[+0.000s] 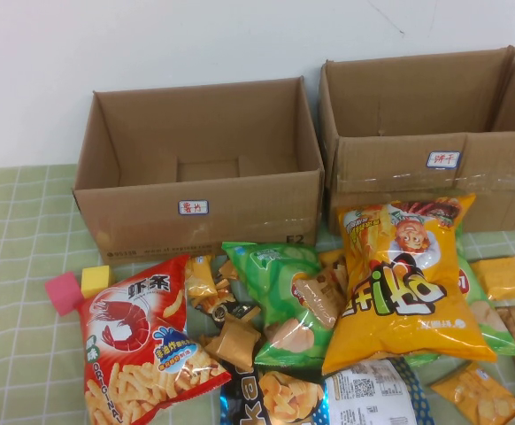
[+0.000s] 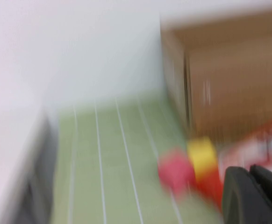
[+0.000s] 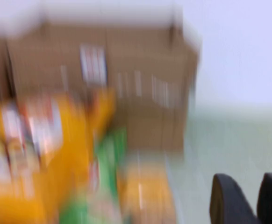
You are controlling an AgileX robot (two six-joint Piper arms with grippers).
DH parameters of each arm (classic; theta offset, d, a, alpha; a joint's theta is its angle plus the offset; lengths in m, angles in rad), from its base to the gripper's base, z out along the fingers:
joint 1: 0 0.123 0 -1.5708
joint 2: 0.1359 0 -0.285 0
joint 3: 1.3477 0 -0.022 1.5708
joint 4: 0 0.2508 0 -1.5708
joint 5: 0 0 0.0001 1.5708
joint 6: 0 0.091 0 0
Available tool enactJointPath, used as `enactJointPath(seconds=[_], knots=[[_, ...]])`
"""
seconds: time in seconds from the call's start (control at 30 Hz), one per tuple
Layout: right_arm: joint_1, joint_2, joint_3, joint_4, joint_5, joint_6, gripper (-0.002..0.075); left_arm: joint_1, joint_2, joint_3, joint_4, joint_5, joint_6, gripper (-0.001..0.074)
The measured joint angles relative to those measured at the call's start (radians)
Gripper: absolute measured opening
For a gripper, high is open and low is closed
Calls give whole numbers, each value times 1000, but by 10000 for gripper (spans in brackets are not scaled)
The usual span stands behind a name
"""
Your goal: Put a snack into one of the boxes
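Red snack bag (image 1: 142,350) lying near-left, in front of the open E2 box (image 1: 197,168), partly on top of neighbouring packets. Left gripper (image 2: 254,196) and right gripper (image 3: 248,198) off the pile; finger spread cannot be told. Risk: dragging adjacent packets along

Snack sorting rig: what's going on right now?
Nothing is being handled yet. The red shrimp-stick bag lies on the table in front of the E2 box, which looks empty. Neither arm shows in the high view; the left gripper and right gripper appear only at the edge of their own wrist views, holding nothing visible.
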Motion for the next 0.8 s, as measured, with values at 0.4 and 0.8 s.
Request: enactJointPath(seconds=[0.4,0.8], knots=[[0,0,-2,-12,-853,120,154,0,0,0,27,-700,-18,-1],[0,-2,-147,9,-645,313,154,0,6,-267,-198,-320,19,-1]])
